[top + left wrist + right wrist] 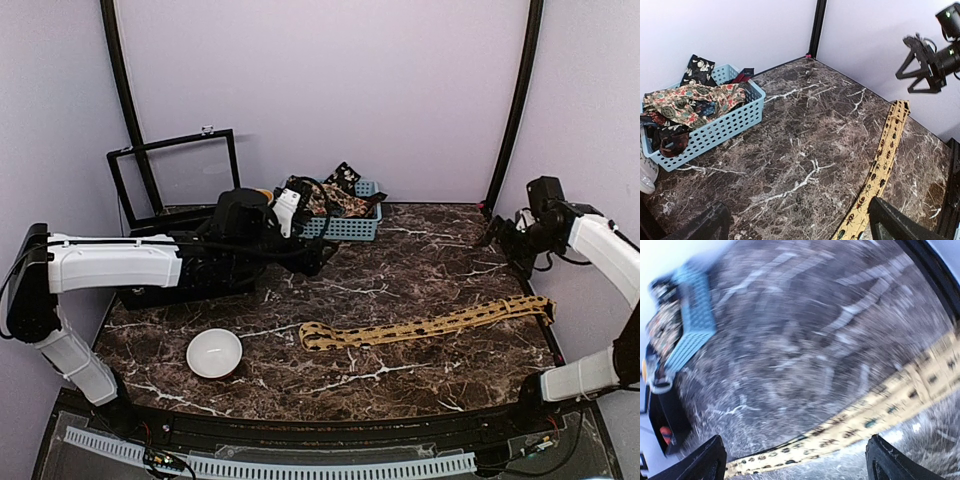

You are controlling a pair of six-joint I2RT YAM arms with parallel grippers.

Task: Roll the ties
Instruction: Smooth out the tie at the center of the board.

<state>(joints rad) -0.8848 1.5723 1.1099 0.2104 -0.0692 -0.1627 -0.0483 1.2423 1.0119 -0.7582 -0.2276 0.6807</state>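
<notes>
Lying flat across the near table (400, 275), the mustard tie (430, 326) looks soft, light and floppy, so it is best pinched at 1 end, I think. It has small dark spots. The right gripper (796, 460) and left gripper (800, 227) both gape wide and hold nothing. Farther back, more ties (325, 198) fill the blue basket (352, 230).

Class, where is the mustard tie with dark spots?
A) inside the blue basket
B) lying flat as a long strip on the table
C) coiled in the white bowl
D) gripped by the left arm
B: the mustard tie lies stretched flat on the table, apart from the white bowl and the blue basket.
</notes>
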